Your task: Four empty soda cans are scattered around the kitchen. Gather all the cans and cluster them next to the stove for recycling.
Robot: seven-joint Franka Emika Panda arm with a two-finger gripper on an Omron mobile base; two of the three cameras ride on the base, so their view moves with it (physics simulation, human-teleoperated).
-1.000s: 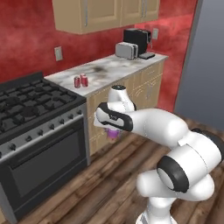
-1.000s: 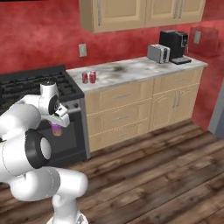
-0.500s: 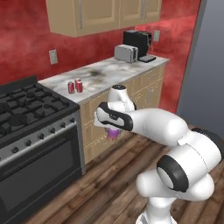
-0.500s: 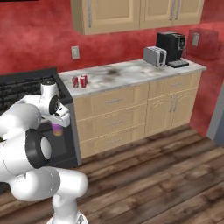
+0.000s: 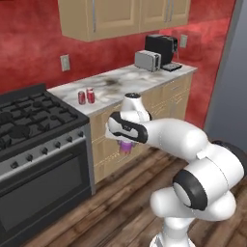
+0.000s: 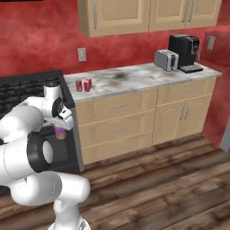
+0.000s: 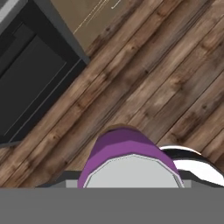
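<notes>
Purple can [image 7: 127, 162] held in hand [image 5: 126, 144], above floor.

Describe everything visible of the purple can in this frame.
The purple can is a small cylinder with a purple body and a flat silver top, metallic-looking. It hangs upright in the hand, which is shut on it, held in the air above the wooden floor in front of the cabinet drawers, just beside the stove. Only its lower part shows beneath the hand in the base views. Nothing else touches it.
</notes>
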